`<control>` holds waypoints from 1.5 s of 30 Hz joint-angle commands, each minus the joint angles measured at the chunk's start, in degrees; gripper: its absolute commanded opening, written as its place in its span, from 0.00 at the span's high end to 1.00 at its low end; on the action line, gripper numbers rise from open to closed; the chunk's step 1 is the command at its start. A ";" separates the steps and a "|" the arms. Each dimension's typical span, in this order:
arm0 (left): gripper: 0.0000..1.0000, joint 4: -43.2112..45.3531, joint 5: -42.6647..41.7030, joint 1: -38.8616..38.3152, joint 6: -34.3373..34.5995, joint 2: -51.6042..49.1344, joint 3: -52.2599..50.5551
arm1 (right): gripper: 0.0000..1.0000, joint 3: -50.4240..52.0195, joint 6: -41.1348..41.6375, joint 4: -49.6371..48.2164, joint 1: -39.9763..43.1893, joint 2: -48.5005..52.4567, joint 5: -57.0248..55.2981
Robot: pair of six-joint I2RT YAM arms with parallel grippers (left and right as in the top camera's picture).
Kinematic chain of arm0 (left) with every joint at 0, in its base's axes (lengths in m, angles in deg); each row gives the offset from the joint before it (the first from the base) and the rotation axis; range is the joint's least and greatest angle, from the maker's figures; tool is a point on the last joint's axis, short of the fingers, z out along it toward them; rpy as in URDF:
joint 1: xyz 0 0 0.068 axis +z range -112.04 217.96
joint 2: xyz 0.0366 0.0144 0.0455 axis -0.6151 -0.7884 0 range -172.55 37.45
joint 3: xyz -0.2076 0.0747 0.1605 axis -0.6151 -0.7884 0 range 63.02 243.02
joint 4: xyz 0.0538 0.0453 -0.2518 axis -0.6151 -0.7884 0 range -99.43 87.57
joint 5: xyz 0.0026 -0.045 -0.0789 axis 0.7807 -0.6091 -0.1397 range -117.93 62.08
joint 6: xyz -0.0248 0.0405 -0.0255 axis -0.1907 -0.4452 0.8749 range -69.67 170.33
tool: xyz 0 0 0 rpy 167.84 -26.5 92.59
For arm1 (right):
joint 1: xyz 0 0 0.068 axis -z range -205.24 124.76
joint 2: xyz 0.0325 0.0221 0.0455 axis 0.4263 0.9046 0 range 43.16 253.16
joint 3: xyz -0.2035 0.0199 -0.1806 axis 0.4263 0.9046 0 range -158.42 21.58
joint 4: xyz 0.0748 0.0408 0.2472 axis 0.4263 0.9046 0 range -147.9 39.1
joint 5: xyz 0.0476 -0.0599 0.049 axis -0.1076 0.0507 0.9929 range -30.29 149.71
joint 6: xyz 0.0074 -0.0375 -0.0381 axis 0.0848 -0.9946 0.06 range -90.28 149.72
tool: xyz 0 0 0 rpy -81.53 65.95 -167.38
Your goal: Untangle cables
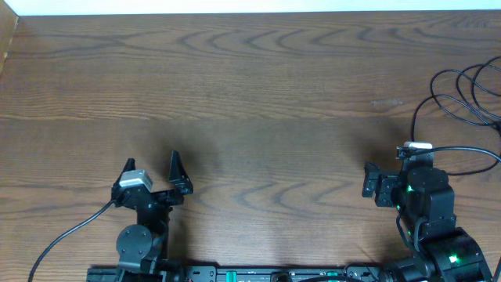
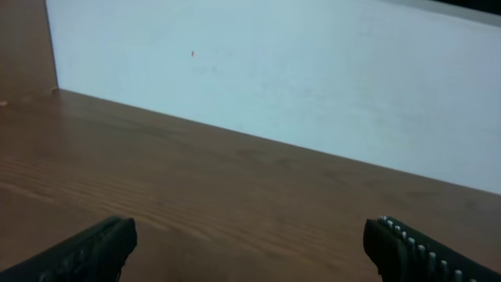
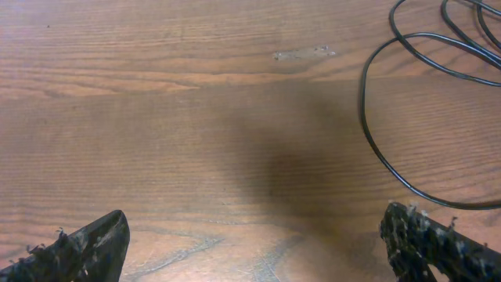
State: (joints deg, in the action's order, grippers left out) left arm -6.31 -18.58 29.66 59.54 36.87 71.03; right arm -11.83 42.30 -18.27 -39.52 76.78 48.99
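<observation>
Both grippers were released and held nothing: the left gripper (image 1: 151, 162) stood with its jaws spread near the front edge of the bench (image 1: 250, 86), toward the left, and the right gripper (image 3: 254, 227) stood just as wide near the front right corner.

The black cable (image 1: 450, 94) lay in loose overlapping loops at the right edge of the bench, running out of view there. It was near the right gripper but not touching it, and well apart from the left one.

Count:
- 2 grippers
- 1 bundle of black loops, with at least 3 curves crossing; whether they belonged to 1 cable or more could not be told
- 0 light cables and 0 plugs in view

Likely trouble from here:
- Closing on a crossing would probably pinch 2 strands together and pull the tangle tighter.
- The cable was thin and lay flat on the wood, so the jaws might scrape past it.
- A pull toward the right edge could drag the loops off the bench.
- The left arm's thicker lead (image 1: 70, 231) should not be mistaken for the target
</observation>
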 commanded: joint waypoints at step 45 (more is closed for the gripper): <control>0.02 0.44 0.15 2.80 -9.20 0.50 -7.78 | 0.01 0.22 0.46 0.07 -0.39 -0.24 -0.07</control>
State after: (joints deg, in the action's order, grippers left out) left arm -2.73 -19.02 31.06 57.46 36.87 63.82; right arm -11.78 42.30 -18.27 -39.52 76.78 49.01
